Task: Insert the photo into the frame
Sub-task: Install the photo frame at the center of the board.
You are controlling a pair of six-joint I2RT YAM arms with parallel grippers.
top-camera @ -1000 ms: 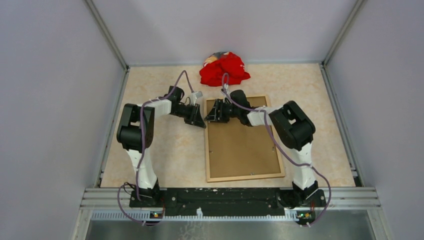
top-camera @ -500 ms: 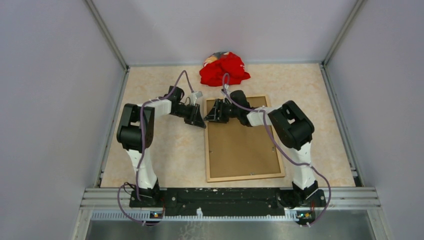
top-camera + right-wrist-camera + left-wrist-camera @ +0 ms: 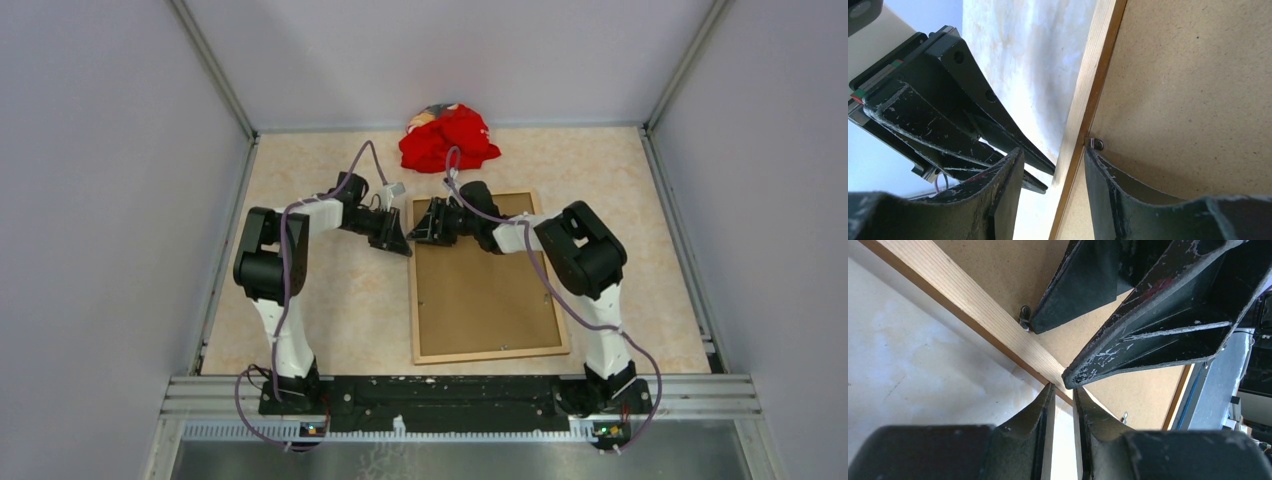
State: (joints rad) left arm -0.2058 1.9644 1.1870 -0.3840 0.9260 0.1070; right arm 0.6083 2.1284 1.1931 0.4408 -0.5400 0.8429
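Observation:
The frame [image 3: 413, 300] lies on the table with a plain brown board [image 3: 485, 290] filling it. The photo is hidden. My left gripper [image 3: 405, 240] sits just outside the frame's left strip [image 3: 973, 302] near the far corner; its jaws stand a narrow gap apart with nothing between them [image 3: 1062, 387]. My right gripper [image 3: 418, 228] faces it, open [image 3: 1053, 150], straddling the same strip [image 3: 1093, 75]. One finger rests on the board [image 3: 1188, 90] beside a small metal tab [image 3: 1096, 144], the other over the table. The two grippers' tips nearly touch.
A crumpled red cloth [image 3: 447, 138] lies at the back, just beyond the frame's far edge. Grey walls with metal rails enclose the table on three sides. A second metal tab [image 3: 1123, 416] shows on the board's left side.

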